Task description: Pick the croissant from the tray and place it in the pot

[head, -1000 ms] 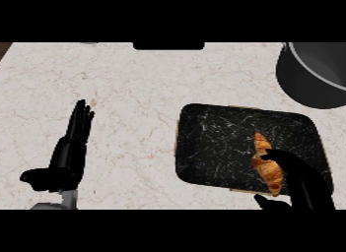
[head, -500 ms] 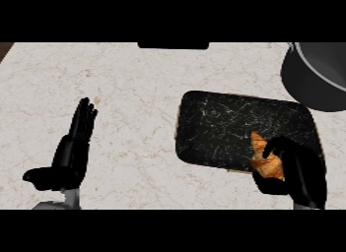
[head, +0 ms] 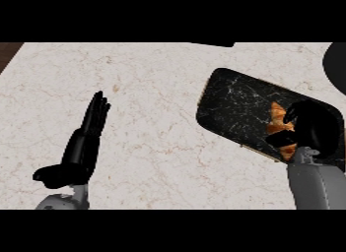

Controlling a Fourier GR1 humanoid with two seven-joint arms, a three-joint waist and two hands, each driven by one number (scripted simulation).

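**Right hand closed over croissant; tray turned in view**

The right hand (head: 314,129) has advanced from the 5 o'clock corner of the tray (head: 233,106) to sit on top of the croissant (head: 277,120). Its fingers, earlier extended beside the pastry, are now curled round it, hiding part of it; the upper end, left side and lower end of the croissant show. The grey right forearm (head: 320,184), barely visible before, now enters well into the frame. The tray, previously square to the view, appears rotated clockwise, its long side running from 10 to 4 o'clock. The pot (head: 344,66) has slipped toward the 3 o'clock edge, showing only a sliver.
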